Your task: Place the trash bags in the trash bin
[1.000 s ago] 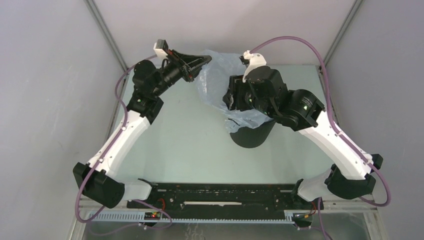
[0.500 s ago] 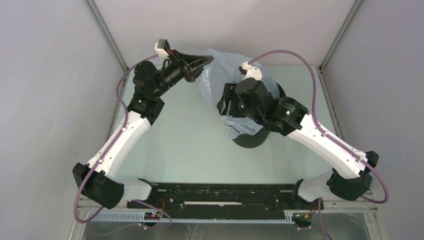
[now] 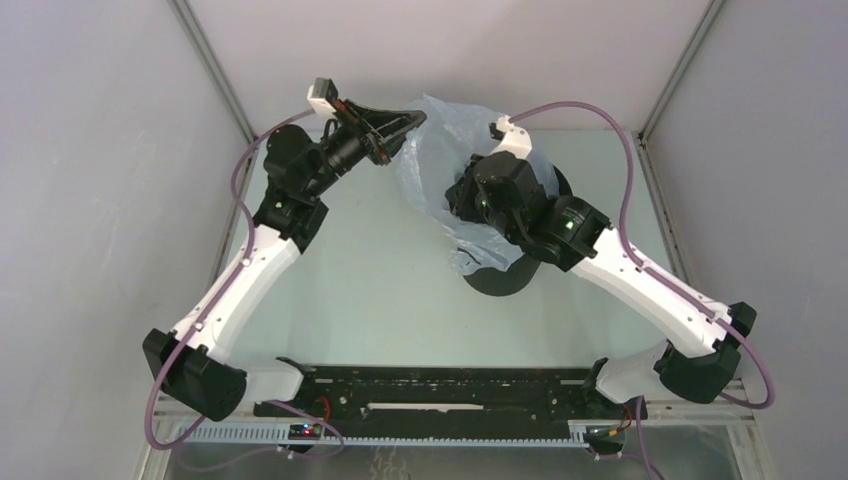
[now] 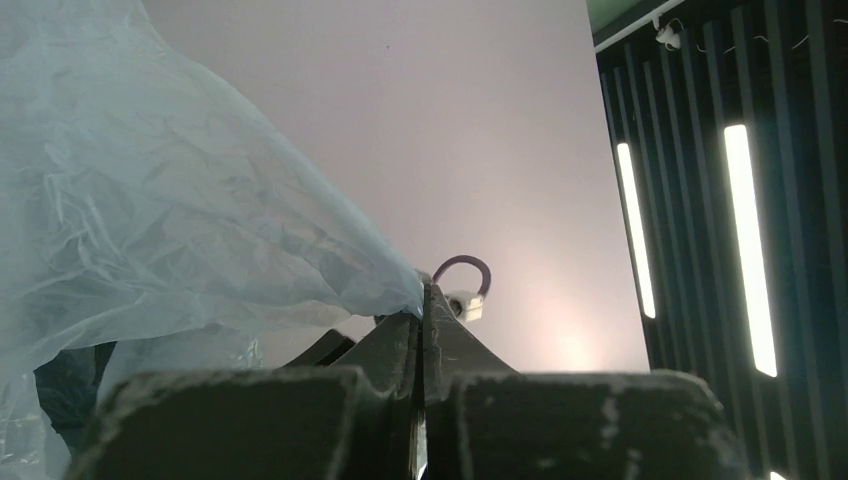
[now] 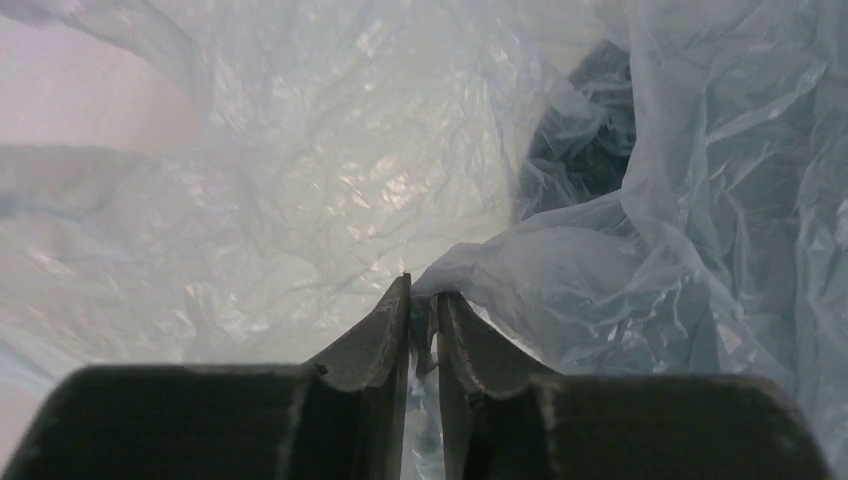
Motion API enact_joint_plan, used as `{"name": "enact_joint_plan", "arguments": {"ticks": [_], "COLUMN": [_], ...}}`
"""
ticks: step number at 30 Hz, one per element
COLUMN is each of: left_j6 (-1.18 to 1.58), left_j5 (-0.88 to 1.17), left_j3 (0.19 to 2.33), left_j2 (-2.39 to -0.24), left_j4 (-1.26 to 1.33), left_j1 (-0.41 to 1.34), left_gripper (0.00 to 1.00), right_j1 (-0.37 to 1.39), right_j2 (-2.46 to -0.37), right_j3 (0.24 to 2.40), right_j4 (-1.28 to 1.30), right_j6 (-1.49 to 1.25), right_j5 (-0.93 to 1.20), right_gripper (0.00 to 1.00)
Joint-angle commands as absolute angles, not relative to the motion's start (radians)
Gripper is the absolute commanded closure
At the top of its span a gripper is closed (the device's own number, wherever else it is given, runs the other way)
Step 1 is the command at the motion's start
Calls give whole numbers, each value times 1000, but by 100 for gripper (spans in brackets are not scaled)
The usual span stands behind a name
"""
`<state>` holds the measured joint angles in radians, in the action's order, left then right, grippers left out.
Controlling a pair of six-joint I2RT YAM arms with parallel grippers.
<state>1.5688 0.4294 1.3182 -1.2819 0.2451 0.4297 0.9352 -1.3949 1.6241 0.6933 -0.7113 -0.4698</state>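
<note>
Grey walls (image 3: 110, 200) close in a pale green desk (image 3: 380, 280), and the work sits toward its far side. The left pincer (image 3: 410, 122) is raised and clenched on a corner of the bag (image 3: 435, 150), its jaws pressed flat together with film trailing from the tips in the wrist view. The right pincer (image 5: 422, 290) has its jaws drawn almost together on a fold of the bag, apparently nipping it. The bag hangs as a loose, wrinkled sheet between the two arms and drapes down over the bin (image 3: 500, 284), which stands beneath the right arm with only its dark edge showing. A dark hollow behind the film in the right wrist view may be the bin's mouth, but whether any film has gone inside cannot be told. The chief risk seems to be the thin film: pulled between two grips it could stretch, tear, or slip out of the shallow right-hand pinch. The light bin could also tip or skid if the bag drags on its rim, and a bag this full may billow out again rather than stay down.
</note>
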Motion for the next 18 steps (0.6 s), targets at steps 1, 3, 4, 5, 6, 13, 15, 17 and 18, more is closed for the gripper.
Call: {"name": "enact_joint_plan", "arguments": {"ticks": [1, 3, 4, 5, 6, 13, 15, 17, 18], "left_j6": [1529, 1522, 1521, 1519, 1515, 1506, 1505, 1503, 1505], "left_j5": [419, 419, 419, 419, 419, 422, 423, 435, 437], "left_j3": [1290, 1284, 1278, 1272, 1269, 1242, 1249, 1266, 1273], "left_j2": [-1231, -1229, -1227, -1226, -1227, -1251, -1266, -1295, -1309], "left_j4": [251, 241, 242, 242, 240, 243, 243, 243, 244], "left_j1": [432, 425, 419, 414, 411, 410, 412, 419, 427], "left_gripper": [100, 100, 100, 100, 100, 100, 100, 100, 100], "right_j1": [853, 752, 695, 627, 546, 103, -30, -111, -112], "right_j2": [-1309, -1266, -1238, -1210, -1186, -1025, -996, -1001, -1018], "right_j3": [1709, 1717, 1696, 1666, 1636, 1414, 1407, 1422, 1447], "right_j4": [631, 643, 627, 598, 577, 563, 645, 732, 786], "right_j6": [-752, -800, -822, -835, -859, -886, -768, -654, -604], "right_j5": [-370, -169, -10, 156, 311, 877, 915, 884, 833], "right_gripper": [83, 100, 100, 100, 100, 100, 100, 100, 100]}}
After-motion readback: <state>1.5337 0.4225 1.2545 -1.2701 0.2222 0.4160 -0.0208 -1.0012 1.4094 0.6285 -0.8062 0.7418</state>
